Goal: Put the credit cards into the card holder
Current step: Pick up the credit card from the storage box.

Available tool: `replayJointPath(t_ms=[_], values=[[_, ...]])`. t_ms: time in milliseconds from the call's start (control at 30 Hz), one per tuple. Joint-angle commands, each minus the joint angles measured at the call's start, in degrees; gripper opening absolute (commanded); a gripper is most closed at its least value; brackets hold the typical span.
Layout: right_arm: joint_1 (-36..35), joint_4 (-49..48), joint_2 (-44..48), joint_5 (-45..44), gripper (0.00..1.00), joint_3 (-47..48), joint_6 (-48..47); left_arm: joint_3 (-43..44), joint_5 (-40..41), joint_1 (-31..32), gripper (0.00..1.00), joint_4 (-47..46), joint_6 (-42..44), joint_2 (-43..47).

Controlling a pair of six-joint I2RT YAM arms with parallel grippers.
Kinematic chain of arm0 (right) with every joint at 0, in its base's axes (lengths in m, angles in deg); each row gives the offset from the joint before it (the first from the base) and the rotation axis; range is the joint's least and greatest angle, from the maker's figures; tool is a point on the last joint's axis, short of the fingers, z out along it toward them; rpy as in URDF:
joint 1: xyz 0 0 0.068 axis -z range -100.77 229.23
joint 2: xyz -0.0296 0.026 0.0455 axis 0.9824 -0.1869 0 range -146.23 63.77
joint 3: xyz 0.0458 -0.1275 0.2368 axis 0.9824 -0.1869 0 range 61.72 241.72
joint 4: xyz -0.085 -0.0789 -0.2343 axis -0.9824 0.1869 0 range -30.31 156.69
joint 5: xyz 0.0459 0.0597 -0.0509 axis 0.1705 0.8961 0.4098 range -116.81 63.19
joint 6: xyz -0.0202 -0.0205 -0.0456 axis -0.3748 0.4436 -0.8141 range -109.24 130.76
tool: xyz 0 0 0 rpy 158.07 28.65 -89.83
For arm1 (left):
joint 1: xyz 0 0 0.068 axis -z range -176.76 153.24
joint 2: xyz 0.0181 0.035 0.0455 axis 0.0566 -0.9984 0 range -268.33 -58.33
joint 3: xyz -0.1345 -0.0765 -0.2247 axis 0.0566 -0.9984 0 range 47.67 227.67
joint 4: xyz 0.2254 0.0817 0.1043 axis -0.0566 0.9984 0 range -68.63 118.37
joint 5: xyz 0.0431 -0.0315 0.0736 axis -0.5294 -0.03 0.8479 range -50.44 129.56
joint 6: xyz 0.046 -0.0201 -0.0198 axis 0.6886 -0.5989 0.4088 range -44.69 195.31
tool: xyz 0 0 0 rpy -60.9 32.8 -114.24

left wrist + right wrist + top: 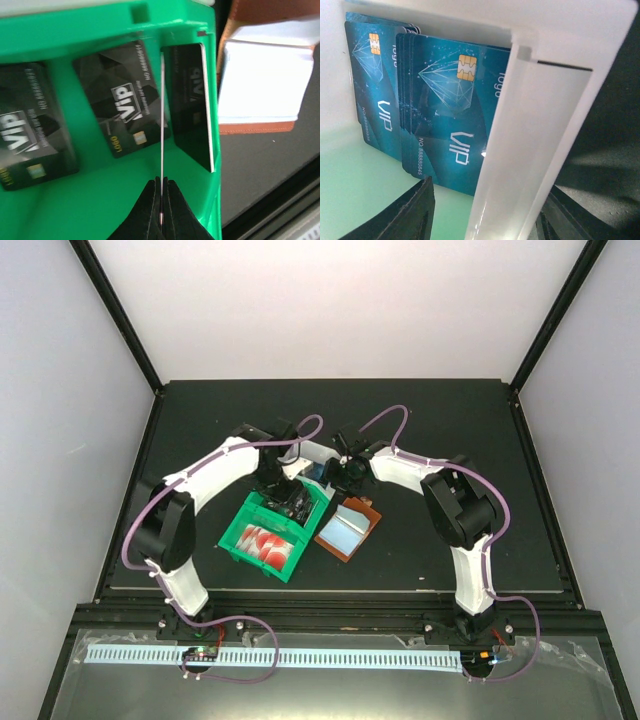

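L gripper (161, 186): I see jaws pinched on one black card (162, 120), edge-on, above green tray (100, 30).
R gripper (487, 205): jaws wide, one finger each side of white wall (530, 140), holds nothing.
Blue cards (445, 110): "VIP", "logo", in white compartment.
Card holder (347, 528): open, just right of tray.

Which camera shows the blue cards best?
The right wrist view: the blue cards fill about a third of the frame, chips and VIP print legible. The top view shows only a small bluish patch, mostly hidden; the left wrist view shows none.
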Motion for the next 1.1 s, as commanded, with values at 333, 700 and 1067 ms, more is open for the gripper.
replayJointPath(t_ms=[333, 700, 1067], values=[[0.83, 5.19, 14.31, -9.78, 0.63, -0.58, -8.93, -0.51, 2.48, 0.16, 0.01, -4.58, -9.18, 12.62], [0.81, 15.14, 25.22, -8.24, 0.62, -10.9, -29.7, -15.08, 1.23, 9.97, 0.02, -23.69, -26.62, 24.9], [0.44, 9.95, 26.52, 2.69, 0.62, -20.83, -38.32, -24.58, 7.05, 16.59, 0.02, -31.12, -38.17, 30.15]])
